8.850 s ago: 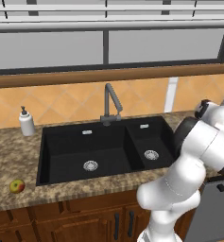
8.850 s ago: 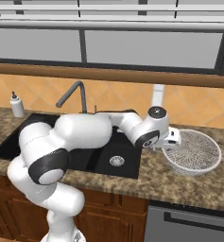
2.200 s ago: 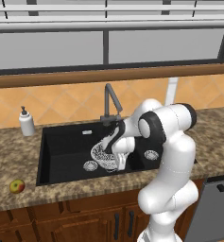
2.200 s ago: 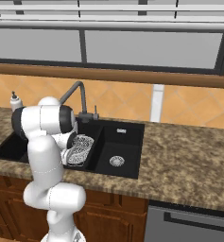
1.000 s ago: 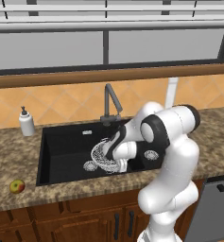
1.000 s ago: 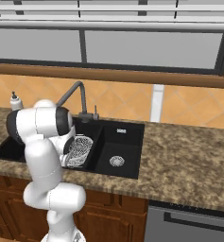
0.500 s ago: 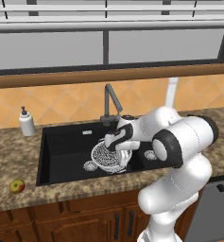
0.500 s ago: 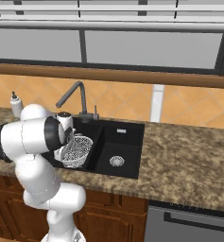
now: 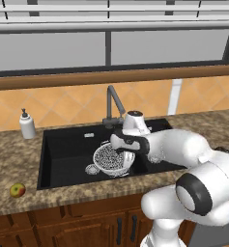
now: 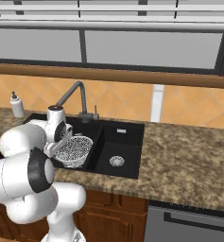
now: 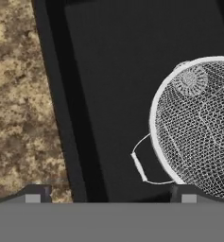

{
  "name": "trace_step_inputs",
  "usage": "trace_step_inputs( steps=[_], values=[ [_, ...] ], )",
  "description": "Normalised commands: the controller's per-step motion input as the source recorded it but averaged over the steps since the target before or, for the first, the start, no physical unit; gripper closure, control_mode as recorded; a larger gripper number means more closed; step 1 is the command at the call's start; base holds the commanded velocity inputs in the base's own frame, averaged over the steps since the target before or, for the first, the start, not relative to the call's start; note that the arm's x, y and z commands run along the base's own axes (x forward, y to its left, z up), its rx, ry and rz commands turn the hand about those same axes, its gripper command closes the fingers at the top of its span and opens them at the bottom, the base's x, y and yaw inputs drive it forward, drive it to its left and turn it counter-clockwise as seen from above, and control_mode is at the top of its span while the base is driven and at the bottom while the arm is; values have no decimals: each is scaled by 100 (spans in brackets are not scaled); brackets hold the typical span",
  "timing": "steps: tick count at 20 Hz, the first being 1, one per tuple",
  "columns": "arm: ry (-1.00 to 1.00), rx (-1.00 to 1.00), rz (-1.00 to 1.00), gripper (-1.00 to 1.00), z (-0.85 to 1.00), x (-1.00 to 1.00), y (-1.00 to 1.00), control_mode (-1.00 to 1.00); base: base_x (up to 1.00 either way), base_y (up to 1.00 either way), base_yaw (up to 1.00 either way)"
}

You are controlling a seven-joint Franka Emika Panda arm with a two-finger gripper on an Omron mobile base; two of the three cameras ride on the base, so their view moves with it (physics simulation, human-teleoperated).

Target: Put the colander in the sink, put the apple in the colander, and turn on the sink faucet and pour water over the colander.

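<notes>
Colander (image 9: 111,159) now upright, silvery mesh.

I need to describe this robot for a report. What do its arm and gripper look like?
The arm is glossy white, built of thick rounded segments with dark grey joint rings. The gripper has two small dark finger tips, each bearing a pale grey patch. No cables are visible.

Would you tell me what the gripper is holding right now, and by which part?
Nothing: the gripper is open, and the colander sits free in the sink.
</notes>
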Motion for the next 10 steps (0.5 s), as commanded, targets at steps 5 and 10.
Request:
trace_step_inputs(
  steps=[5,10],
  values=[
    [0,0,-25,-100,59,-48,0,-100,0,0,0],
    [2,0,-32,-100,64,-51,2,-100,0,0,0]
  ],
)
